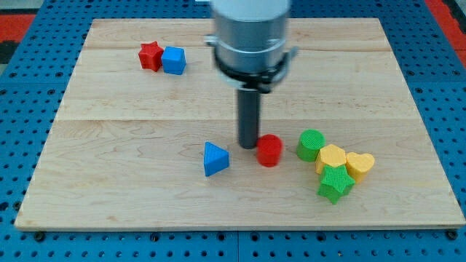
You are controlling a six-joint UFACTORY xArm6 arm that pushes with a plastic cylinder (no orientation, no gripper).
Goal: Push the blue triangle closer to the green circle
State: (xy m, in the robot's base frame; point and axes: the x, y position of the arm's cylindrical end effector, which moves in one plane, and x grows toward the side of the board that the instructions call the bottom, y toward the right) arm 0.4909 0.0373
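Observation:
The blue triangle (215, 159) lies on the wooden board below the middle. The green circle (311, 145) stands to its right, with a red cylinder (269, 151) between the two. My tip (249, 144) rests on the board just left of the red cylinder, touching or nearly touching it, and up and to the right of the blue triangle. The rod hangs from the grey arm body at the view's top.
A yellow hexagon-like block (332, 157), a yellow heart (360, 164) and a green star (336, 183) cluster right of and below the green circle. A red star (151, 55) and a blue cube (174, 60) sit at the upper left. The board's edge (233, 227) runs along the view's bottom.

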